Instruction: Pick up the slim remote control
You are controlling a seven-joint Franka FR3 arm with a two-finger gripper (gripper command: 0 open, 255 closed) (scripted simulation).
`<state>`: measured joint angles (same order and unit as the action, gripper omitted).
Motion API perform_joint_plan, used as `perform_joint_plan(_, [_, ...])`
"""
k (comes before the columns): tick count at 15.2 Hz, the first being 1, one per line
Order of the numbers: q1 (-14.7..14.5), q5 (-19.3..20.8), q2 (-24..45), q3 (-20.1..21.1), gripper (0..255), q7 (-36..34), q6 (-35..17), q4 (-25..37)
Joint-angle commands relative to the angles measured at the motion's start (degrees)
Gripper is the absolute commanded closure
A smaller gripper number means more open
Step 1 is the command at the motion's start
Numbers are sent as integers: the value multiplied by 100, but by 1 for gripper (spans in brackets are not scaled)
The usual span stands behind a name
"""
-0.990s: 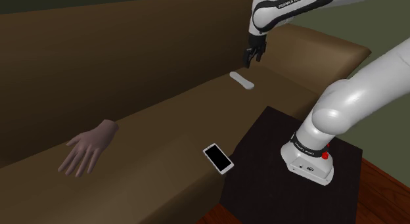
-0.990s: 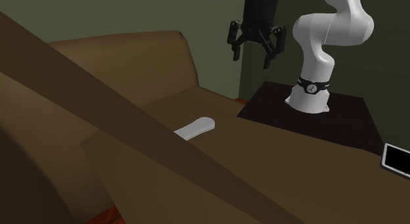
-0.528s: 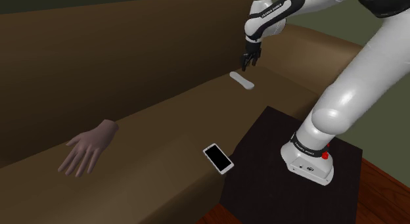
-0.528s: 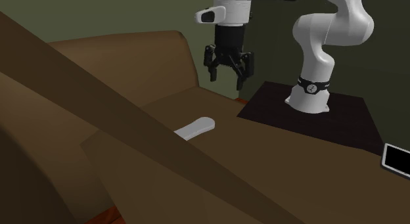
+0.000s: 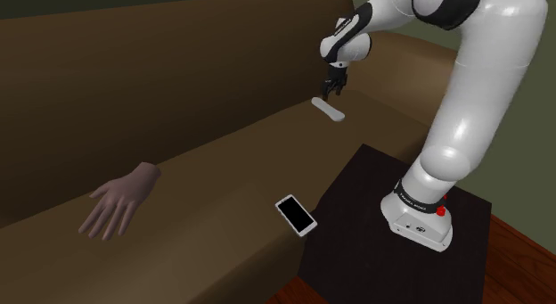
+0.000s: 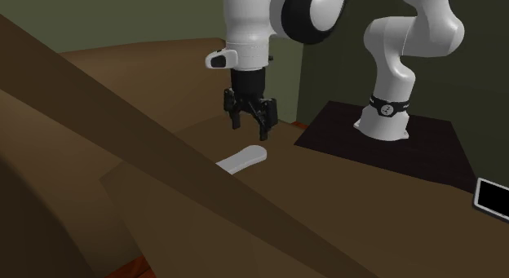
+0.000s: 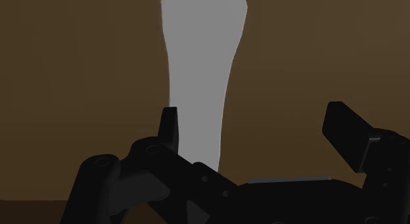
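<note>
Now gripper (image 6: 251, 131) above remote (image 6: 242, 160), fingers (image 7: 170, 127) spread, nothing held; remote flat on sofa (image 6: 367, 199), off-centre under one finger, likely needs shift before descent.

A slim, plain pale grey remote control (image 5: 328, 110), unpatterned, is set off against the uniform brown of a cushioned sofa (image 5: 205, 168). The all-black 2-finger gripper (image 6: 251, 128) is shown below a glossy white arm (image 5: 477, 88) banded with dark joints, and 1 red spot (image 5: 441, 209) is marked at its base. The box-shaped stand (image 5: 356, 195) is rendered near-black. A flat black-screened, white-edged phone (image 5: 296, 214) and a dusky pink model hand (image 5: 118, 200) are pictured. The wall (image 6: 122, 15) is coloured olive green and the floor (image 5: 526, 267) reddish-brown.
</note>
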<state>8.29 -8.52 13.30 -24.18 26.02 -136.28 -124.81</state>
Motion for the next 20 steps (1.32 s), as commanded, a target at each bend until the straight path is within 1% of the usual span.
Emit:
perform_joint_plan(1, [197,-384,509,82,0,337,-98,352])
perform_joint_plan(4, [499,-776,1139,252,0,664,-140,872])
perform_joint_plan(11, [624,-1016,1553,421,0,833,-522,882])
perform_joint_plan(13, [634,-1035,1588,436,0,847,-553,885])
perform_joint_plan(14, [637,-1041,1600,440,255,849,-558,892])
perform_joint_plan(20, [632,-1041,1597,441,255,845,-566,881])
